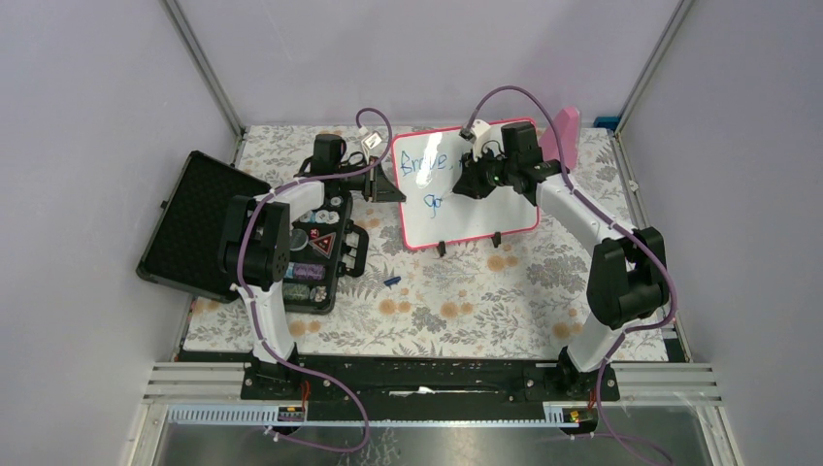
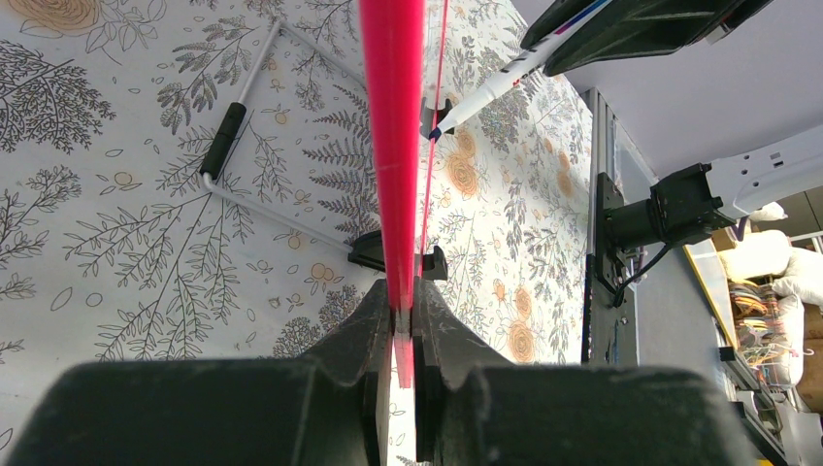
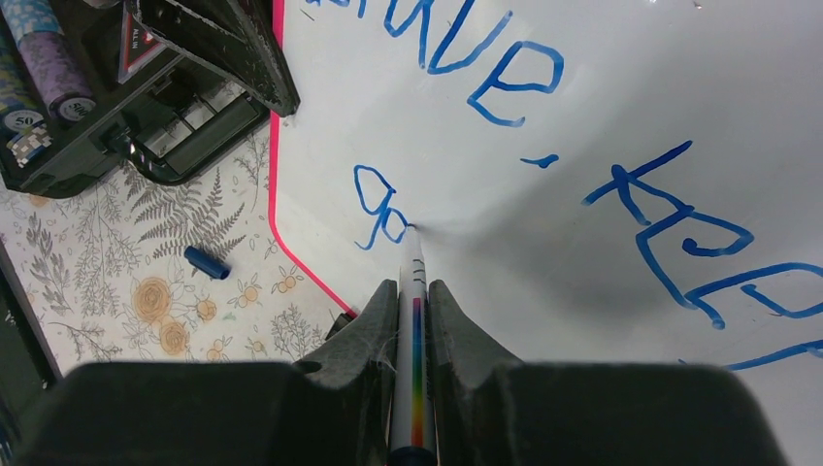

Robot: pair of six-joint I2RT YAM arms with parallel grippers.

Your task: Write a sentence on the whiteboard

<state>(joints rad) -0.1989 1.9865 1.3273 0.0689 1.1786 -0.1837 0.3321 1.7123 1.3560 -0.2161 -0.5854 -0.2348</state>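
Top external: whiteboard (image 1: 476, 218), judged light, stiff, tippy; left gripper (image 2: 403, 296) clamped on its frame edge, right gripper (image 3: 413, 291) pinching marker (image 3: 414, 264) against its face.

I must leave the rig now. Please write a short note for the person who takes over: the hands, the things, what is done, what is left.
Left hand: shut on the edge frame of the whiteboard, steadying it.
Right hand: shut on the marker, tip on the board.
Done: the sentence reads "Brave, keep" and, on the line below, "go".
Left: probably finish the second line, then lift the marker off. The blue cap lies on the table near the board.
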